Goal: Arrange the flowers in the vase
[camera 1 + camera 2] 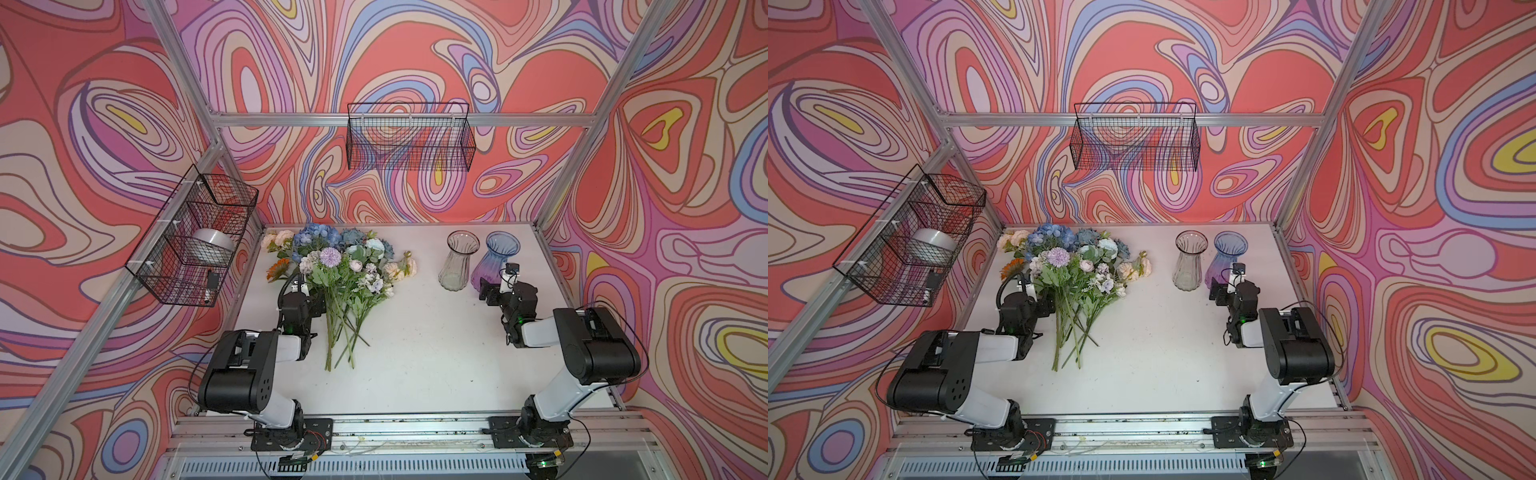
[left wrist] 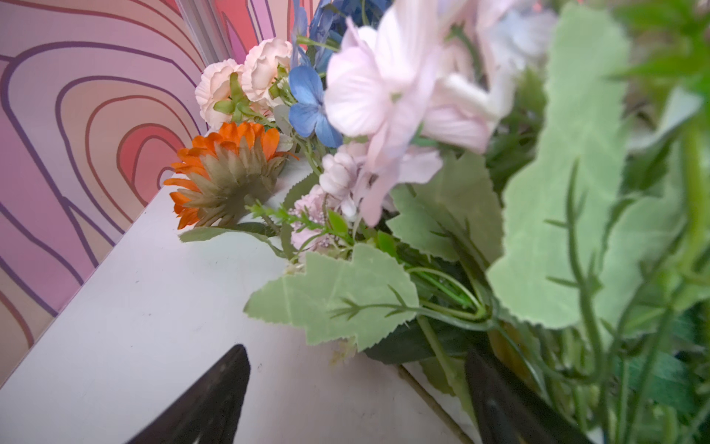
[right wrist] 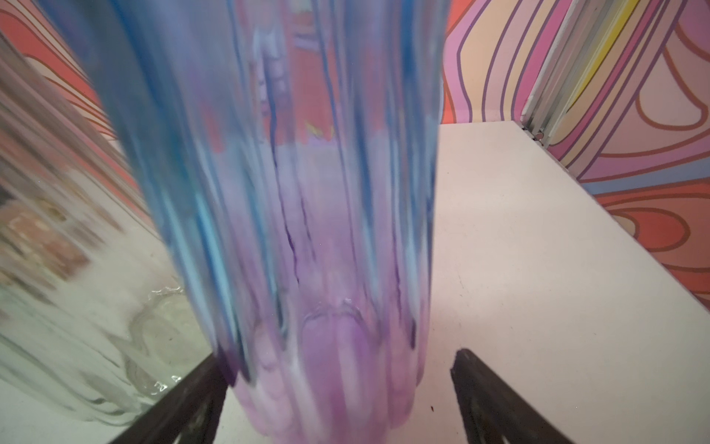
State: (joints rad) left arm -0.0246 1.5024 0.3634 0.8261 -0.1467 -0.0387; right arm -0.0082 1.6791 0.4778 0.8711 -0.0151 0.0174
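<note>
The flowers (image 1: 345,266) (image 1: 1075,266) lie in a loose bunch on the white table (image 1: 436,353), blooms toward the back wall and green stems fanned toward the front. My left gripper (image 1: 309,297) (image 2: 357,388) is open, low at the bunch's left side. A thin stem and leaves lie by one finger (image 2: 495,396). An orange bloom (image 2: 226,169) is ahead. A blue-and-purple vase (image 1: 496,257) (image 3: 307,192) stands upright at the back right. My right gripper (image 1: 488,293) (image 3: 342,392) is open around its base, with a gap at one finger.
A clear glass vase (image 1: 457,262) (image 3: 57,269) stands right beside the blue one, on its left. A wire basket (image 1: 195,237) holding a silver roll hangs on the left wall. Another wire basket (image 1: 409,137) hangs on the back rail. Aluminium posts frame the table corners.
</note>
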